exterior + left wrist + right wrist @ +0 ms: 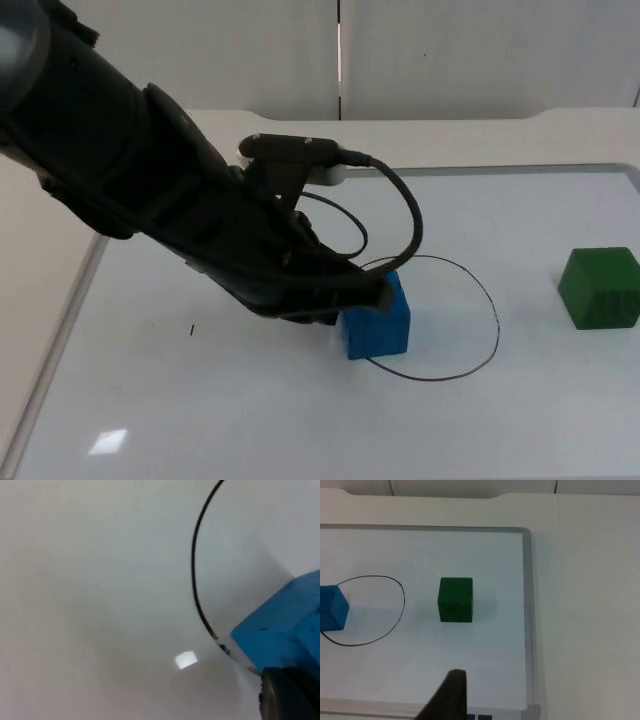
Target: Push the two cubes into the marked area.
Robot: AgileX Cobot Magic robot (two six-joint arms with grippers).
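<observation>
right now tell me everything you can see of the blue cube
The blue cube is a solid, matte block, foam-like or painted by its look, with plain faces and slightly worn edges. It stands flat and upright on the white board, straddling the left side of the black drawn loop: partly inside the marked area, partly across the line. The left end effector presses against its left, upper side, from outside the loop. Nothing else touches it; the green cube sits well apart to the right.

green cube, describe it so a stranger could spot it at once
On the white board, look to the right of the black drawn loop. The green cube sits alone there, outside the loop, unlike the blue cube on the line beside the left gripper.
</observation>
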